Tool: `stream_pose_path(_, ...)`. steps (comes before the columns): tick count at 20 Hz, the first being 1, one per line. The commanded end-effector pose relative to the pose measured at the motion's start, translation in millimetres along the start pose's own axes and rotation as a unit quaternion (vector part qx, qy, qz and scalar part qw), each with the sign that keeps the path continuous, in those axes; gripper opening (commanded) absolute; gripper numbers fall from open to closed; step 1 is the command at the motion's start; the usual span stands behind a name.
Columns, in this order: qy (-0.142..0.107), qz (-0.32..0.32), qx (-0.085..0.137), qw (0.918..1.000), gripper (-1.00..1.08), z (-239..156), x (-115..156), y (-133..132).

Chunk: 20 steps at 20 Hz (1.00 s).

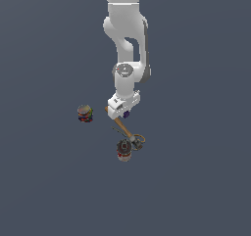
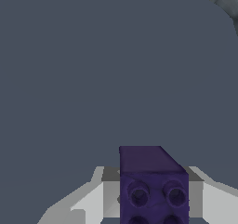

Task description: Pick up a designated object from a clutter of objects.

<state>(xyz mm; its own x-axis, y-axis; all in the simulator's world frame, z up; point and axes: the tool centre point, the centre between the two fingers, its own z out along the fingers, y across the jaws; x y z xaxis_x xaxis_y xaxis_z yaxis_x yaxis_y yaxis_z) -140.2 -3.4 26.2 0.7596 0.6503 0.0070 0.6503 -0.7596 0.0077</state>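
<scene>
The designated object, a tiny dark purple cube (image 2: 153, 186) with round studs on one face, sits between my gripper's (image 2: 153, 209) white fingers (image 2: 95, 202), which press against both its sides. In the exterior view the cube (image 1: 126, 114) shows as a small purple speck just under the white gripper (image 1: 124, 111), beside the near end of the hammer's handle. The rest of the clutter of objects lies below the hand in that view. Whether the cube rests on the floor or hangs off it cannot be told.
A wooden-handled hammer (image 1: 121, 126) runs diagonally from the hand to its dark head. A dark-topped can (image 1: 124, 154) stands beside the head, with a thin ring (image 1: 138, 139) next to it. A multicoloured striped round thing (image 1: 85, 113) sits apart on the exterior view's left.
</scene>
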Motion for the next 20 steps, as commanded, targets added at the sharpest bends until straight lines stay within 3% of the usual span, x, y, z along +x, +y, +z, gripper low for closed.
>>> stream_pose_path(1, -0.004, -0.003, 0.004, 1.0000, -1.00, 4.3, -1.2, -3.6)
stream_pose_path(20, -0.001, -0.001, 0.000, 1.0000, -1.00, -22.4, -0.3, 2.8)
